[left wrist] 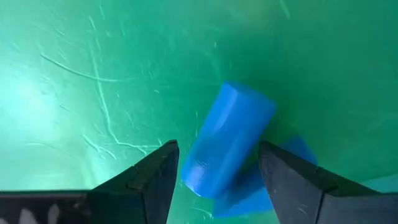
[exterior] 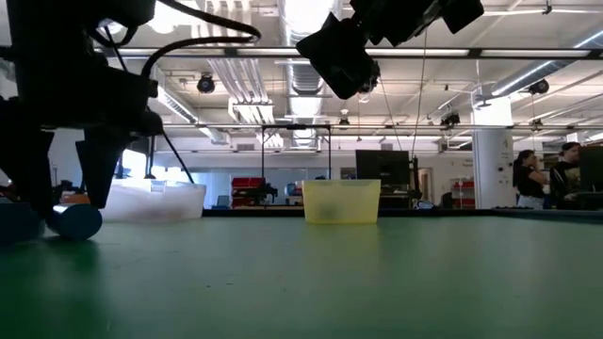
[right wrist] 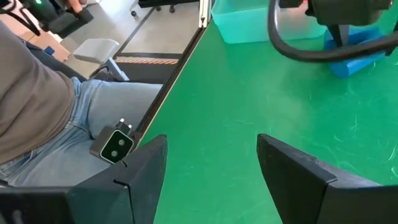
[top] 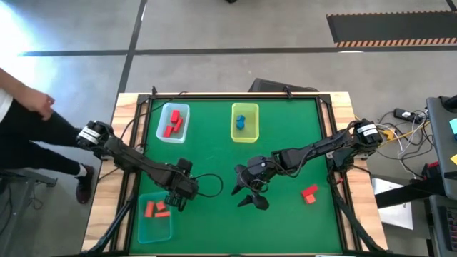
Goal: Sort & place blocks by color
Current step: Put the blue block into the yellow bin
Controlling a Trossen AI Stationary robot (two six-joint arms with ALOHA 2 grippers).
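Note:
A blue round-ended block [left wrist: 227, 140] lies on the green mat, partly over a second, flat blue block [left wrist: 295, 155], close to the teal tray [top: 153, 218]. That tray holds red blocks [top: 157, 209]. My left gripper [left wrist: 217, 149] points down over the round block, open, with one finger on each side of it and no touch that I can see. In the low view the block [exterior: 75, 221] rests on the mat between those fingers. My right gripper [top: 250, 198] hangs open above the middle of the mat, holding nothing. Two red blocks [top: 309, 193] lie at the right.
A pale blue tray [top: 173, 123] with red blocks and a yellow-green tray [top: 244, 123] with a blue block [top: 241, 121] stand at the far side. A person [top: 21, 107] stands at the table's left edge. The mat between the arms is bare.

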